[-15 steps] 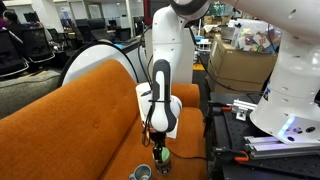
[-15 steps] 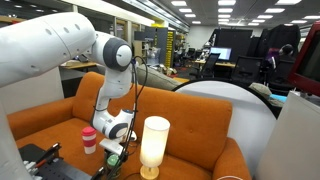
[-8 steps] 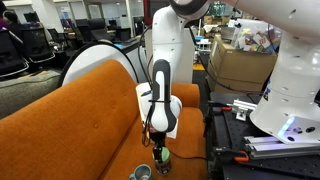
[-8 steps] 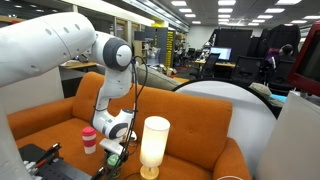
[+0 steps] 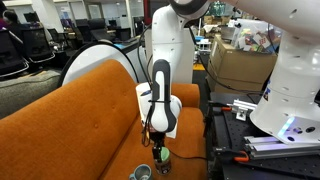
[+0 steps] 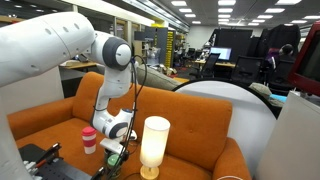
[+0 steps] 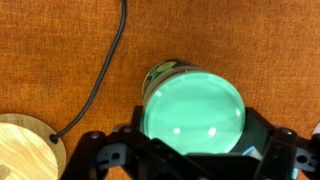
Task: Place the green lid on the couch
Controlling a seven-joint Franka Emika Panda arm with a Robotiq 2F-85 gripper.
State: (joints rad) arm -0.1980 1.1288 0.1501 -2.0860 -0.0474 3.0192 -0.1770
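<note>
My gripper [image 5: 160,152] hangs low over the seat of the large burnt-orange fabric couch [image 5: 80,105], close to the seat's end edge on the side of my base. Its jaws are almost fully open around the small round pale-green lid [image 7: 193,112]. In the wrist view the dark finger links meet the lid's rim on both sides. I am not holding it; it sits face up on a jar that stands on the seat.

The lid is well above the fabric, not resting on it. I cannot tell whether the darker band under its upper-left rim is the lid's own side wall.

I judge the seat beside the jar a good spot. It is bare cushion, apart from the thin black cable [image 7: 105,60], the cream cylindrical lamp [image 6: 153,140] and the dark grey-teal round cup [image 5: 140,172]. What remains is gripping the lid, moving it to the cushion and letting go.
</note>
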